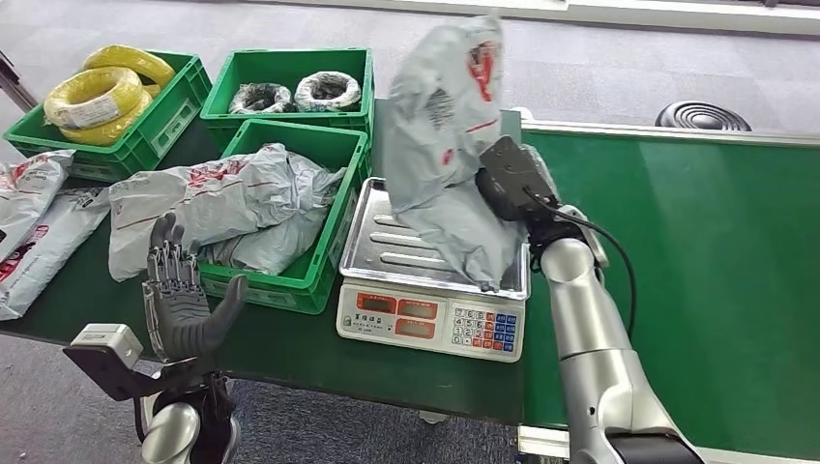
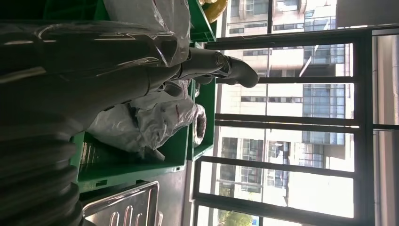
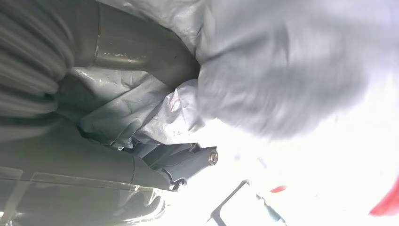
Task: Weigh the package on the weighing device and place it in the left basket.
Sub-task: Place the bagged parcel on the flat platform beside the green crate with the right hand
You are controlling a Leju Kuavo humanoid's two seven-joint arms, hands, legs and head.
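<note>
Grey package (image 1: 447,126) hangs gripped in the raised right hand (image 1: 512,179) above the scale (image 1: 425,309); left hand (image 1: 179,295) upright, fingers spread.

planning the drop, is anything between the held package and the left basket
Nothing stands between them. The right hand holds the package over the scale, with the basket right beside it. Packages already fill that basket.

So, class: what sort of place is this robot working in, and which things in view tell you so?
Probably a parcel-sorting or packing station. A digital weighing scale sits on a green-topped table, a green crate holds grey mailer packages, and the right hand holds another grey package above the scale.
</note>
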